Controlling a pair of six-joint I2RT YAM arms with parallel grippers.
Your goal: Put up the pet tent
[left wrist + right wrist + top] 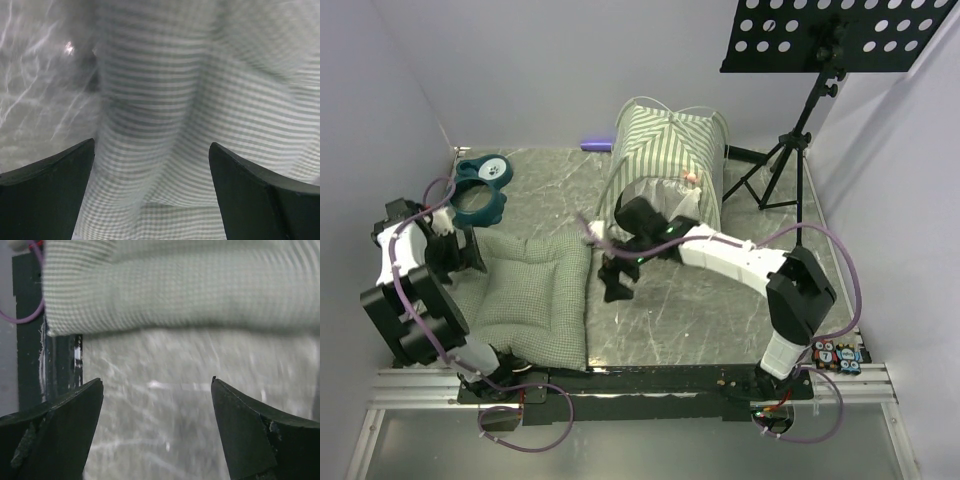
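Note:
The green-and-white striped pet tent [665,160] stands upright at the back of the table, thin white poles arching over its top, its mesh front facing me. A green-checked quilted cushion [532,296] lies flat at the front left; it also fills the left wrist view [200,100] and the top of the right wrist view [190,285]. My left gripper [470,255] is open at the cushion's left edge, fingers astride a fold [150,150]. My right gripper [617,282] is open and empty over bare table just right of the cushion, in front of the tent.
A teal pet bowl [480,188] sits at the back left. A black music stand [800,120] stands at the back right beside the tent. A purple object [596,145] lies just left of the tent. The table's front rail [620,385] runs below the cushion.

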